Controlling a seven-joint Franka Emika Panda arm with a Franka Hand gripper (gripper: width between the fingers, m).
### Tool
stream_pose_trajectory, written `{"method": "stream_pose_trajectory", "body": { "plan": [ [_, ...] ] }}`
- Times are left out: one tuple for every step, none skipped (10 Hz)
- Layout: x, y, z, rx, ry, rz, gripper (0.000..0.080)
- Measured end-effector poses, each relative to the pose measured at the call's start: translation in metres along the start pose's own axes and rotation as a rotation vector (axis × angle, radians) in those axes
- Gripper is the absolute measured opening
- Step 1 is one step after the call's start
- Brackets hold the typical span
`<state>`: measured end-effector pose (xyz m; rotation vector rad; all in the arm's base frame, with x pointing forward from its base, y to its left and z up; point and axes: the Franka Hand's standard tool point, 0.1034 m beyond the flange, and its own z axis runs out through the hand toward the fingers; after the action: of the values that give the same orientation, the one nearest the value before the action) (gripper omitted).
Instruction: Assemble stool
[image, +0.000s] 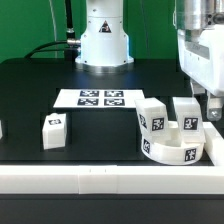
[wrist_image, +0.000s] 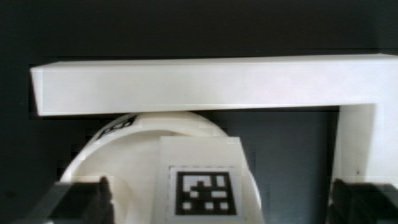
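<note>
Exterior view: the claw (image: 203, 104) hangs over the round seat (image: 172, 152). The seat is set against one of the border rails (image: 100, 178), probably so it cannot slide. The upright leg (image: 187, 113) stands beneath the claw, a second leg (image: 152, 117) is just beside it, and a loose leg (image: 53, 130) sits well apart on the bench (image: 30, 90).

Wrist view: the claw (wrist_image: 222, 200) is spread wide. Its fingers (wrist_image: 80, 197) flank the upright leg (wrist_image: 205, 180) with gaps on both sides, so it grips nothing.

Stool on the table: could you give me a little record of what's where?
seat: round white disc at the exterior view's right, by the rail
seated legs: two, upright on the seat
loose leg: alone at the exterior view's left
marker board: flat, behind the parts
gripper: open, fingers either side of one seated leg
</note>
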<state>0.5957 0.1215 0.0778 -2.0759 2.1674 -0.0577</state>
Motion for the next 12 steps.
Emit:
{"method": "stream_pose_trajectory", "body": {
  "plan": [
    [0.0,-0.001,-0.001,0.004,-0.001,-0.018,0.0629],
    [0.001,-0.004,-0.007,0.009,-0.003,-0.079,0.0645],
    [0.004,-0.008,-0.016,0.009,-0.01,-0.125,0.0645],
    [0.005,-0.012,-0.023,0.021,-0.014,-0.131,0.0649],
    [0.005,-0.014,-0.026,0.026,-0.018,-0.125,0.0649],
    [0.005,-0.013,-0.025,0.025,-0.018,-0.14,0.0649],
    [0.005,-0.013,-0.025,0.024,-0.017,-0.151,0.0649],
    [0.005,-0.013,-0.024,0.024,-0.017,-0.189,0.0649],
    [0.004,-0.008,-0.023,-0.008,-0.021,-0.312,0.0649],
    [0.003,-0.006,-0.024,-0.04,-0.019,-0.491,0.0649],
    [0.004,-0.005,-0.024,-0.05,-0.016,-0.634,0.0649],
    [0.005,-0.006,-0.025,-0.047,-0.017,-0.75,0.0649]
  ]
}}
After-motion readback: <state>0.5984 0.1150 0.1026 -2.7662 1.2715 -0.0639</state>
